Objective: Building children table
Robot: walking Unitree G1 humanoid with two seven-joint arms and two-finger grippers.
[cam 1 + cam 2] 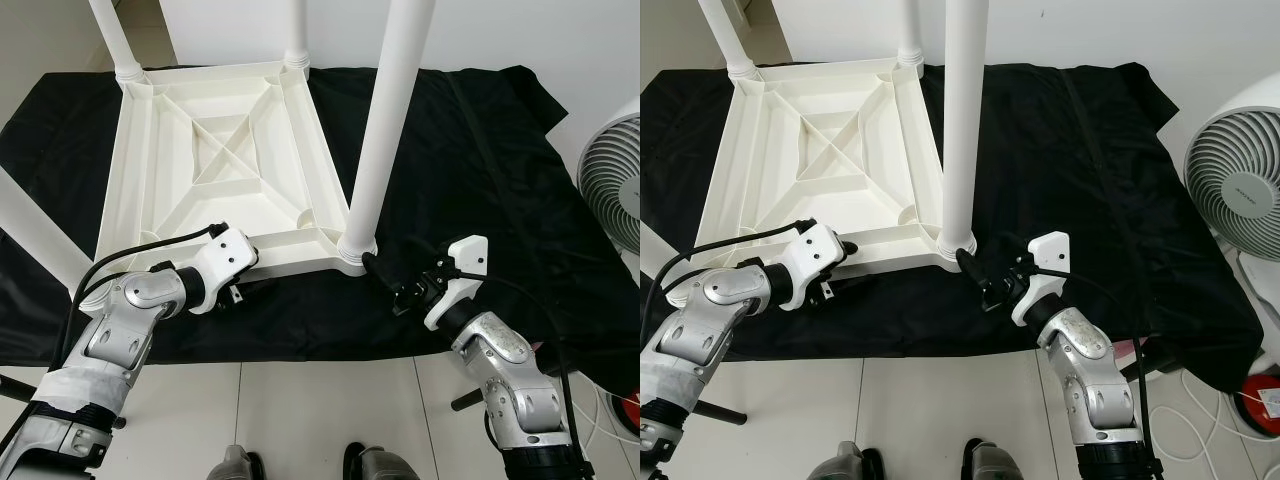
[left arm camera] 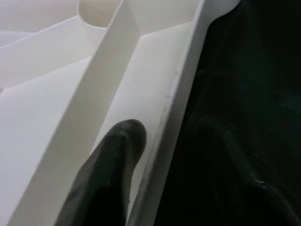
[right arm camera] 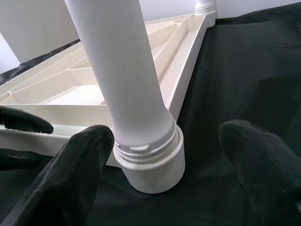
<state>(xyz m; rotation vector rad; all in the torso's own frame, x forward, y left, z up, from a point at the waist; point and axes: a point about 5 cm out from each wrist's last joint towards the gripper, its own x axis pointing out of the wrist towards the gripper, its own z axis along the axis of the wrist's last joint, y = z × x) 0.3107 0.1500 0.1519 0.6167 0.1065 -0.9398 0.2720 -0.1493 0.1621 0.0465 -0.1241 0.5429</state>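
A white plastic children's table [image 1: 230, 150] lies upside down on a black cloth [image 1: 470, 160]. A tall white leg [image 1: 385, 130] stands in the near right corner socket [image 3: 150, 165], with screw threads showing at its base. My right gripper [image 1: 388, 285] is open just in front of that socket, one finger [image 3: 84, 155] beside the collar and the other well apart. My left gripper [image 1: 238, 290] is at the table's near rim [image 2: 164, 117]. One of its fingers [image 2: 113, 174] is inside the wall and the other outside, open around the rim.
Two more legs [image 1: 115, 40] [image 1: 297, 30] stand at the far corners, and another leg [image 1: 30, 235] slants at the left. A white fan [image 1: 1240, 170] is at the right, with a red object [image 1: 1265, 400] and white cable on the tile floor.
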